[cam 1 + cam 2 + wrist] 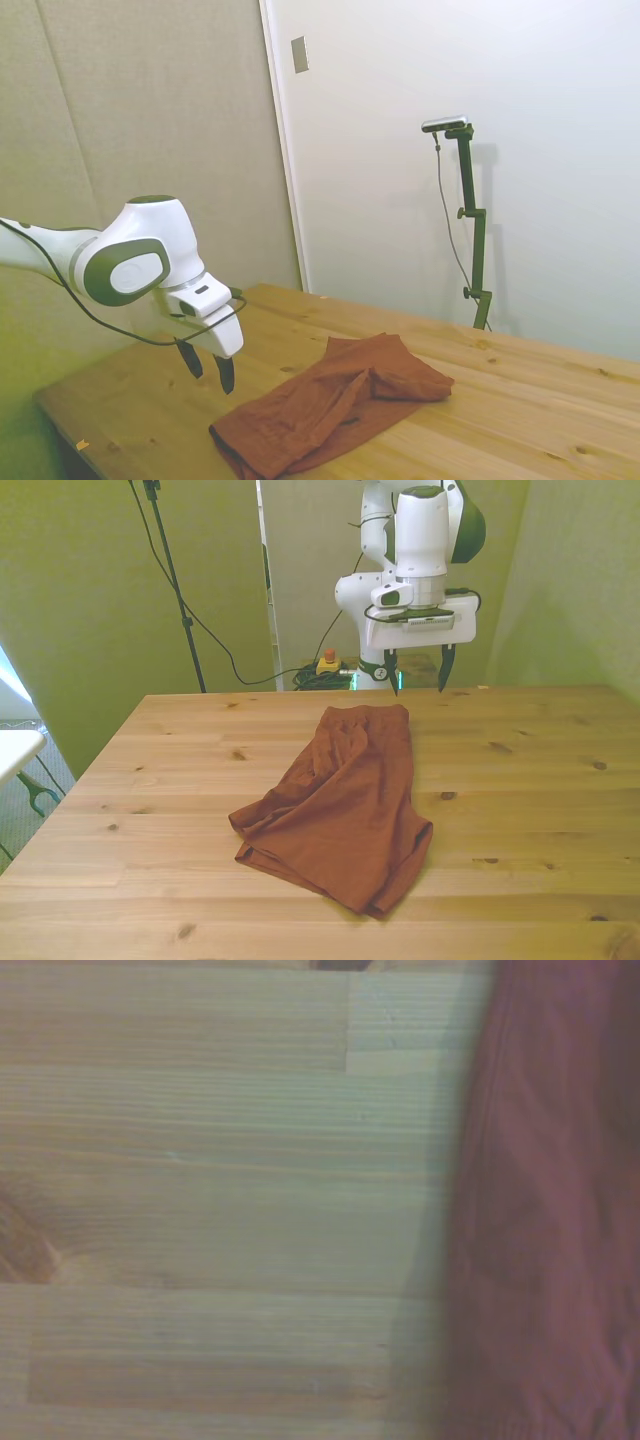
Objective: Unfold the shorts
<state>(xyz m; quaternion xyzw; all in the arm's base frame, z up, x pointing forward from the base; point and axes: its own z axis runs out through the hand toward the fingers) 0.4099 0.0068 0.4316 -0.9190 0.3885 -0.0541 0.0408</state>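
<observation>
**Inspector:** State of your gripper (418, 670), and where is the garment?

**Arm:** My fingers stand apart, holding nothing, above bare wood. The shorts (345, 800) lie folded and rumpled mid-table (520, 810), one narrow end nearest me; in the wrist view their edge (540, 1240) runs along one side.

**Inspector:** Risks?

**Arm:** In my judgement, pinching through both layers would drag the whole bundle instead of opening it. Coming down beside the cloth would close me on wood. The fabric looks soft, so a shallow hold could slip.
</observation>
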